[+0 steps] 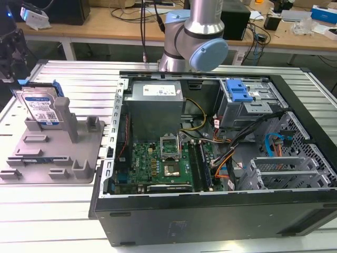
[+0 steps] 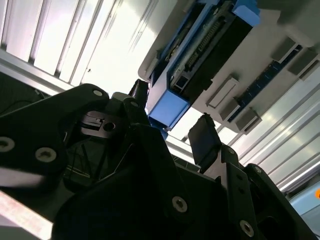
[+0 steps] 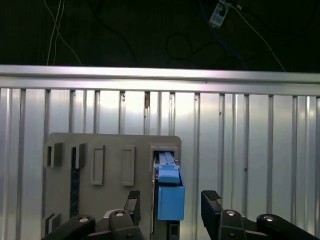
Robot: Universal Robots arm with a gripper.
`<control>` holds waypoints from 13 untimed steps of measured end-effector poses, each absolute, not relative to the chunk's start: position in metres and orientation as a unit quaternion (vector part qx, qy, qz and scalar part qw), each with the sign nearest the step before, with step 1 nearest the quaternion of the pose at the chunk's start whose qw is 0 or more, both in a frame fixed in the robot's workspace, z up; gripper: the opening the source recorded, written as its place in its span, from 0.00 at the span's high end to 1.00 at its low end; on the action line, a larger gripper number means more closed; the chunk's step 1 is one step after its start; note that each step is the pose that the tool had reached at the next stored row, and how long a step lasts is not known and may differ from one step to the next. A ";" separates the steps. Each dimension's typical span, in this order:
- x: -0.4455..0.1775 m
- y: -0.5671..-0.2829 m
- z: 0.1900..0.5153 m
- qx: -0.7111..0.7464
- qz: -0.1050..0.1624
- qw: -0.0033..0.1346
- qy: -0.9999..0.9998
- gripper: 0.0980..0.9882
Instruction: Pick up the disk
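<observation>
Standing on its short end in a slot of the grey holder (image 1: 52, 158), the disk (image 1: 41, 108) sits at the exterior view's left with its labelled face open to the room. The holder seems to prop it upright so that both flat sides are free to be pinched from above. In the first wrist view the disk shows edge-on, its blue rail (image 3: 170, 197) uppermost. The gripper (image 3: 172, 200) hangs over it with its jaws spread wide, wider than the disk is thick. One of the fingers (image 3: 212, 200) flanks each side, and bare gaps show that neither touches the disk. That width looks chosen to clear the rails on the way down, and the disk is not yet held. The holder lies flat on a slatted metal table (image 1: 42, 211), which keeps the slot level under the arm. The opened computer case (image 1: 210, 221) stands just beside the holder, toward the exterior view's right.
</observation>
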State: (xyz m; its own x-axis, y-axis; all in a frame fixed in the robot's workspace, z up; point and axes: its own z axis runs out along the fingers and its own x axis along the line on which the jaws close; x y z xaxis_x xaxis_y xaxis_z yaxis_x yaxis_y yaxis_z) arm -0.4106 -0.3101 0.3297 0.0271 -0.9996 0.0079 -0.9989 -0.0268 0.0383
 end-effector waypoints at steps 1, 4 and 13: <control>-0.411 -0.310 0.329 0.716 -0.011 0.017 -0.697 0.43; -0.411 -0.310 0.326 0.716 -0.010 0.017 -0.697 0.43; -0.413 -0.310 0.319 0.716 -0.009 0.016 -0.697 0.43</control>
